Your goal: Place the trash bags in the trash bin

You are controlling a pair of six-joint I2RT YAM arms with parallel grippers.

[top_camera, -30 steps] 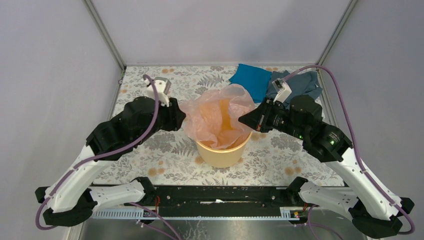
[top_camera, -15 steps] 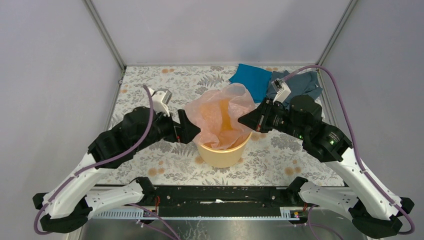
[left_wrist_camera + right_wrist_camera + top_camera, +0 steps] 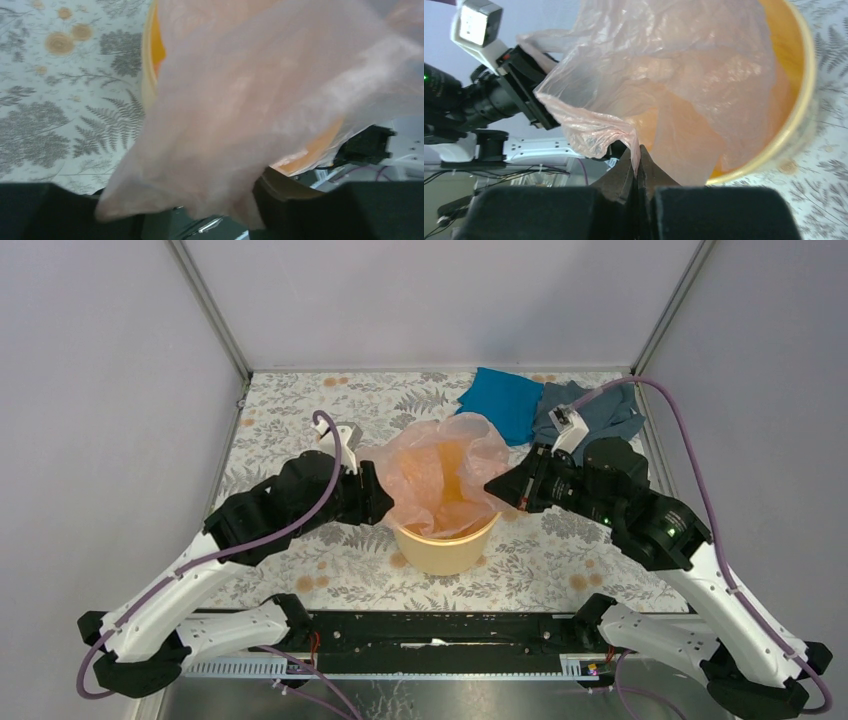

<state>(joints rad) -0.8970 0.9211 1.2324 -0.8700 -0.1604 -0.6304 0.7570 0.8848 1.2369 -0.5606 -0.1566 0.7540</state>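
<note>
Change noted: over the last second the left hand [image 3: 378, 498] dipped toward the near side of the trash bin [image 3: 445, 552] and now stays lowered against the left flank of the trash bag [image 3: 440, 462]. The right hand [image 3: 497, 486] has drawn slightly outward to the right. The bag itself has barely altered. Its lower part sits inside the bin, and its upper film billows above and over the rim.

Judgement: the bag is entered but not seated. The billowing film above the rim must be pressed down or tucked in before the task is complete.

Left wrist view: the fingers [image 3: 280, 200] stand well apart with film hanging loosely between them, so this hand is released, not gripping. The top view hides this behind the arm.

Right wrist view: the fingers [image 3: 624, 175] are clenched together on a thin fold of the bag's edge, held just outside the bin's rim. The same view shows the orange interior under the film. From above, this pinch is too small to confirm.

A blue cloth [image 3: 503, 400] and a grey-blue cloth [image 3: 605, 410] lie at the far right of the counter [image 3: 300, 560], apart from the bin.
</note>
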